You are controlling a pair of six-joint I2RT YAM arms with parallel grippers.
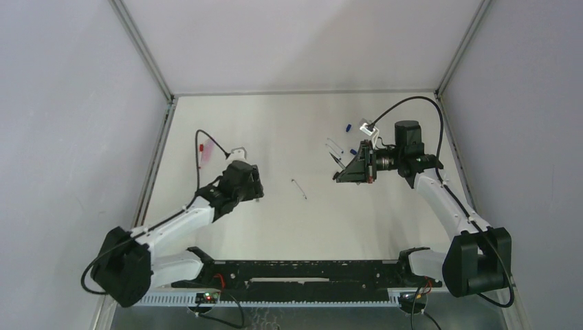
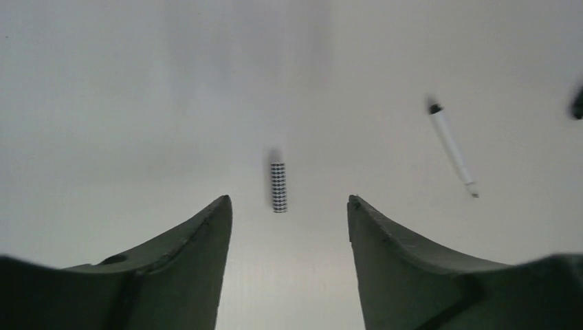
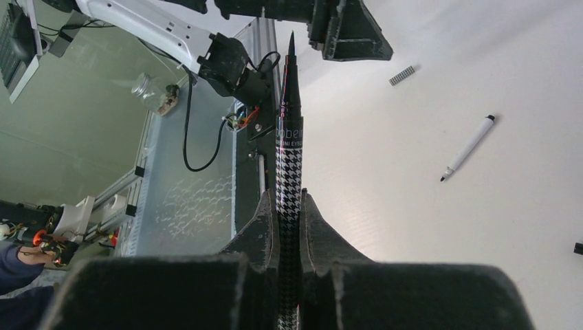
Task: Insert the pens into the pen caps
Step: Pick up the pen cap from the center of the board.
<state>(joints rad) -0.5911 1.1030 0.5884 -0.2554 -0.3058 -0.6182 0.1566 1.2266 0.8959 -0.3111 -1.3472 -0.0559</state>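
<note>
My right gripper (image 3: 289,194) is shut on a black-and-white houndstooth pen (image 3: 289,155). Its bare dark tip points away from me, toward the left gripper, seen from the right wrist (image 3: 344,31). The matching short houndstooth cap (image 2: 278,187) lies on the table just ahead of my open, empty left gripper (image 2: 289,201), lined up with the gap between its fingers. The cap also shows in the right wrist view (image 3: 403,75). In the top view the left gripper (image 1: 256,191) and right gripper (image 1: 339,178) face each other across the table's middle.
A thin white pen with a black end (image 2: 452,148) lies right of the cap and also shows from above (image 1: 299,188). A red cap (image 1: 200,146) and pink marker (image 1: 203,159) lie far left. Blue caps (image 1: 348,127) and a white pen (image 1: 335,146) lie behind the right gripper.
</note>
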